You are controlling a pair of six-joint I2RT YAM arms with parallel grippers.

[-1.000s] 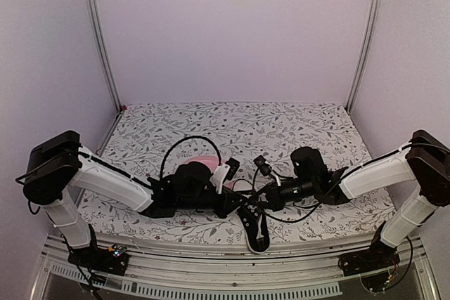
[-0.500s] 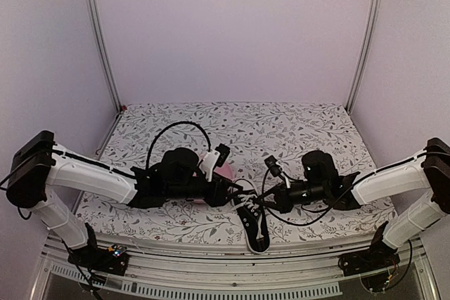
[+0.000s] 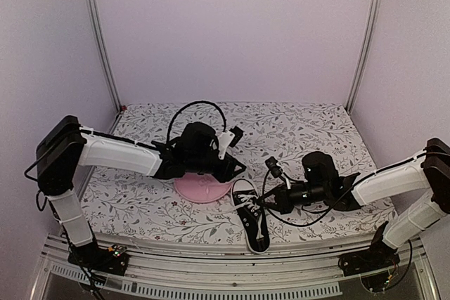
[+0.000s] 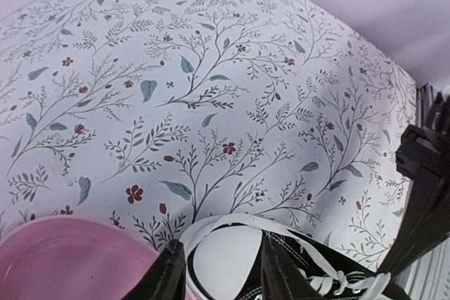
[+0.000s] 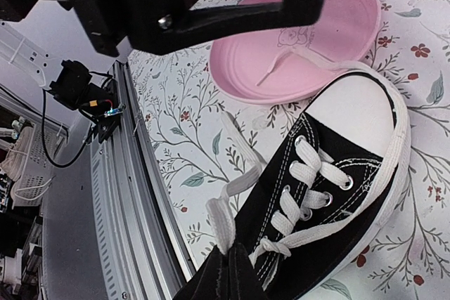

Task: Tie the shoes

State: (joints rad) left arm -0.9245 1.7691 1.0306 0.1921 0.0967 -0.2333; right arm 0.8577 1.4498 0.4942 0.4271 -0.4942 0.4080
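The black sneaker (image 3: 252,217) lies near the table's front edge, its white toe cap pointing at the pink plate (image 3: 200,189). My left gripper (image 3: 238,171) hovers open and empty just behind the toe. In the left wrist view the toe cap (image 4: 232,261) sits between the spread fingers (image 4: 171,272). My right gripper (image 3: 267,204) is at the shoe's right side, shut on a white lace (image 5: 235,201) that runs taut from its fingertips (image 5: 242,279) to the sneaker (image 5: 330,209). The other lace end (image 5: 280,68) lies across the plate (image 5: 337,19).
An aluminium rail (image 3: 211,272) runs along the table's near edge, close to the shoe's heel. It also shows in the right wrist view (image 5: 133,194). Black cables loop above the left wrist and below the right one. Metal posts and walls enclose the floral table (image 3: 295,131).
My left gripper has drawn back from the shoe's laces toward the far side, uncovering the pink plate. My right gripper shifted slightly right, still holding the lace.
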